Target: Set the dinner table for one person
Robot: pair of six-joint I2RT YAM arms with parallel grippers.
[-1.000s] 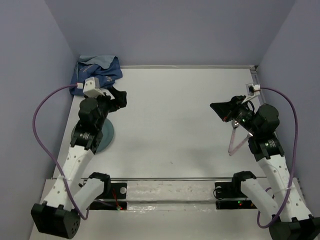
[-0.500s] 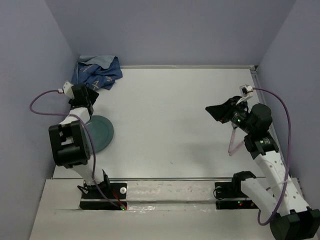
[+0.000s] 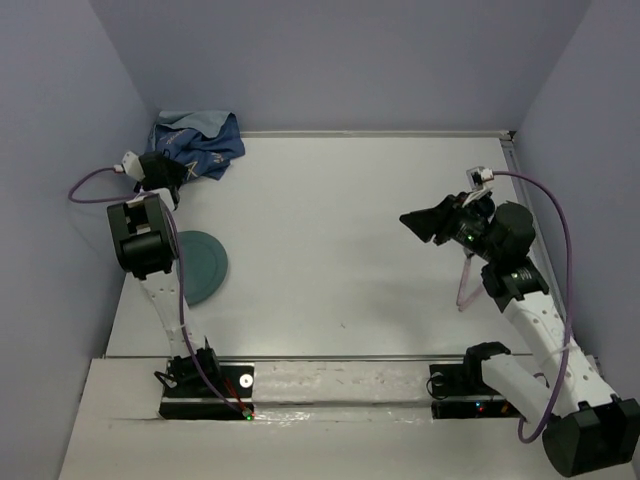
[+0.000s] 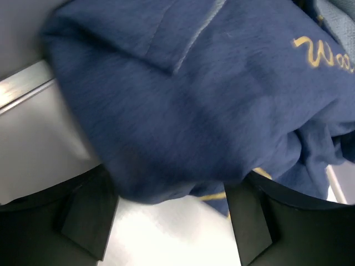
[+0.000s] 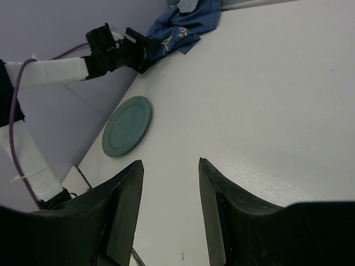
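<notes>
The dinner table point(image 3: 340, 230) is a large white top. A round teal plate point(image 3: 200, 265) lies at its left side and shows in the right wrist view too point(image 5: 127, 126). A crumpled dark blue cloth point(image 3: 200, 140) with beige print sits in the far left corner. My left gripper point(image 3: 170, 172) reaches to the cloth's near edge. In the left wrist view the cloth point(image 4: 183, 100) fills the frame and my left gripper point(image 4: 169, 221) stands open, the cloth's hem lying between its fingers unclamped. My right gripper point(image 3: 420, 222) hovers over the right side, open point(image 5: 170, 162) with nothing between its fingers.
A thin pink object point(image 3: 464, 285) lies on the table under the right arm. Purple walls close in the left, far and right sides. Purple cables loop from both wrists. A metal rail point(image 3: 340, 358) with the arm bases runs along the near edge.
My left arm has stretched from beside the plate out to the blue cloth in the far left corner. My right gripper's jaws have opened and it has drifted slightly left.
</notes>
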